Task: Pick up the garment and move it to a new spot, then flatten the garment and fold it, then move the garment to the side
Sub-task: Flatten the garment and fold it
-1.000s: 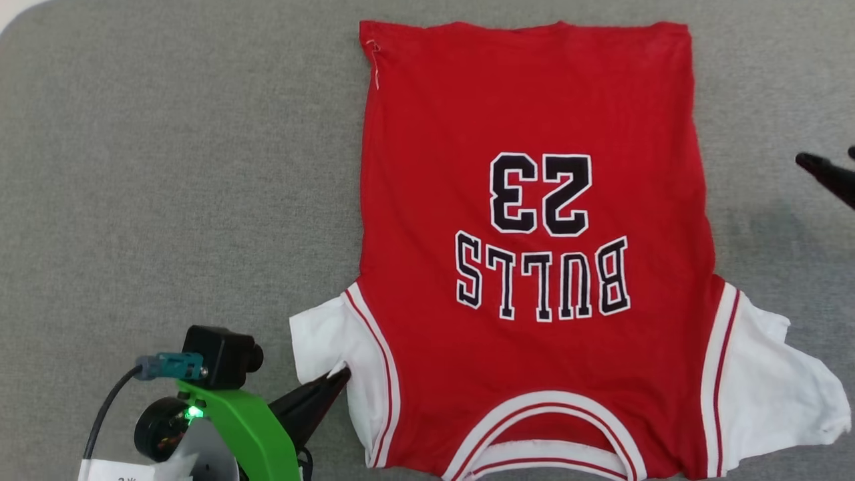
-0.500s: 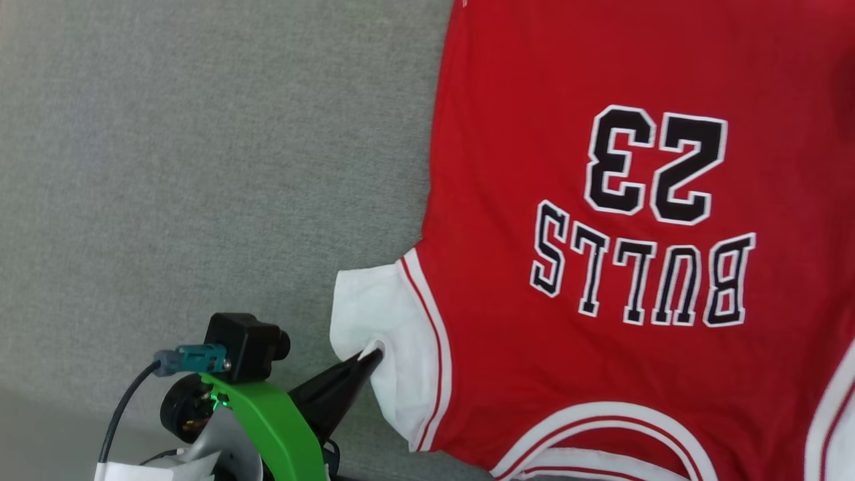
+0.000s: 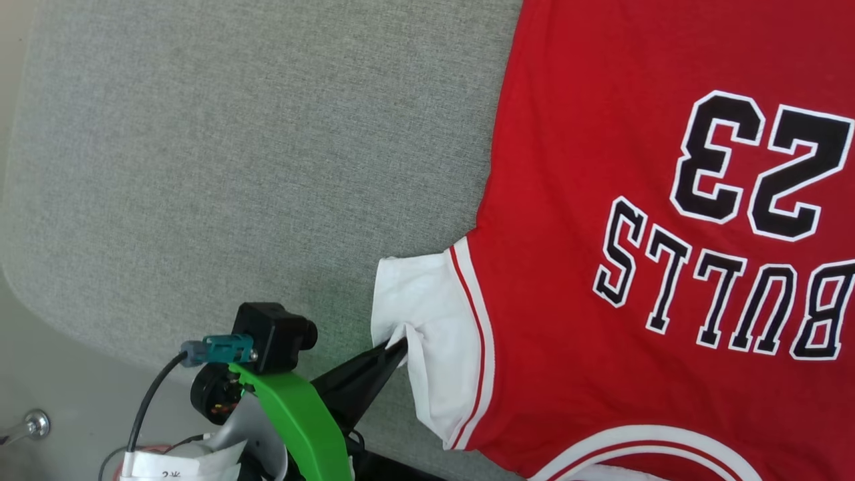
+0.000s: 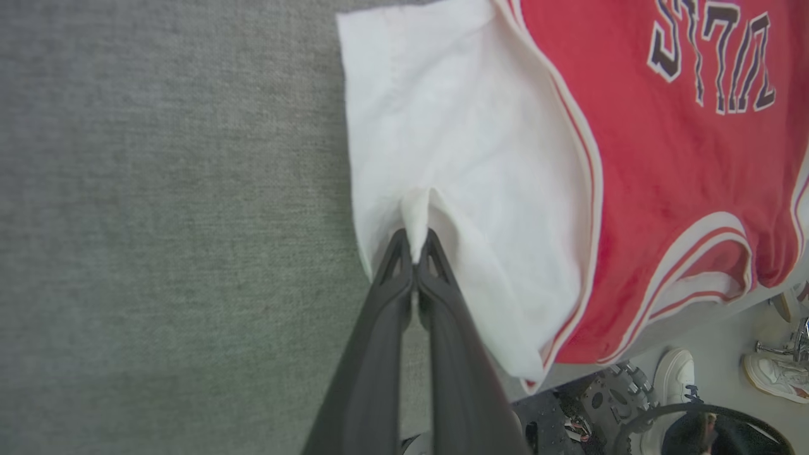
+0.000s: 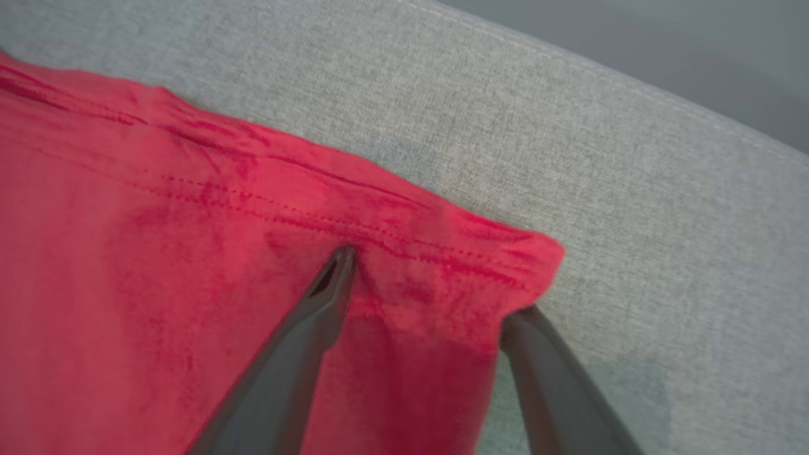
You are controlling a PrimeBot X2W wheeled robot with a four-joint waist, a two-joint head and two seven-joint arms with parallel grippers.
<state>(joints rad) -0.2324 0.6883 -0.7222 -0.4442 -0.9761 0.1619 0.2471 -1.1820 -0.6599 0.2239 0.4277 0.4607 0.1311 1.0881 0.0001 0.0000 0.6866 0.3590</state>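
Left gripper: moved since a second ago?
Yes: it went lower while the head camera panned; the left gripper stays shut on the same white sleeve fold of the garment.

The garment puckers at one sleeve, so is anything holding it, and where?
The left gripper pinches the garment by its white sleeve. The right gripper is open over the red hem, holding nothing.

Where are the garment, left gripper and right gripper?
garment (image 3: 588, 133), head view, red body panel.
left gripper (image 4: 416, 245), left wrist view, between fingertips pinching the sleeve.
right gripper (image 5: 431, 283), right wrist view, between open fingertips.
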